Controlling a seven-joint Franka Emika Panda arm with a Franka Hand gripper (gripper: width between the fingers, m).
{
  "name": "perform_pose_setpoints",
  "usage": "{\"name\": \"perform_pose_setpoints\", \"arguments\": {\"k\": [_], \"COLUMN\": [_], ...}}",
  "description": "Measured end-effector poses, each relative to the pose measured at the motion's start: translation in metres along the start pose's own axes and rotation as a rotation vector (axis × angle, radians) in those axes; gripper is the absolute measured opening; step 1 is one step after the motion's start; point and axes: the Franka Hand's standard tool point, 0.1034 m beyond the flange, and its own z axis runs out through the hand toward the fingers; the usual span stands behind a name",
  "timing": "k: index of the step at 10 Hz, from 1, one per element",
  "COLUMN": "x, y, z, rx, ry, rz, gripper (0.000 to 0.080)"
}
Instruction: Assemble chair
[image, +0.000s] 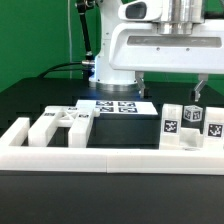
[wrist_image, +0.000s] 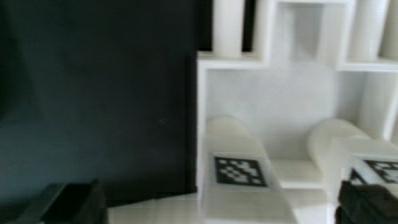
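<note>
The chair's loose white parts lie along the front rail. Two upright square bars and a small cube with tags (image: 170, 122) (image: 192, 118) (image: 213, 122) stand at the exterior view's right. Flat and slotted pieces (image: 45, 127) (image: 75, 117) lie at its left. My gripper (image: 168, 88) hangs open above the upright bars, touching none of them. In the wrist view the gripper (wrist_image: 222, 205) shows only dark fingertips (wrist_image: 71, 205) at the frame's edge. Two tagged bars (wrist_image: 240, 162) (wrist_image: 361, 150) and a white slotted panel (wrist_image: 267, 95) lie below, and nothing is held.
A long low white rail (image: 110, 157) runs across the front of the black table. The marker board (image: 116, 106) lies flat behind the parts near the arm's base. Black table surface (wrist_image: 89, 100) shows beside the white pieces.
</note>
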Motion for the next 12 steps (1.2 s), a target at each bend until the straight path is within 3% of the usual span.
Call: {"name": "perform_pose_setpoints", "arguments": {"k": [3,6,9,12], "x": [-0.001,-0.016,-0.019,-0.017], "y": [0.000,-0.005,-0.007,-0.010], "z": [0.002,0.029,0.053,0.053], "rx": [-0.002,-0.009,-0.020,-0.021], "ry": [-0.003,0.012,0.041,0.024], "rz": [-0.001,-0.019,-0.031,-0.022], "gripper": [0.0649,0.0649,0.0649,0.0649]}}
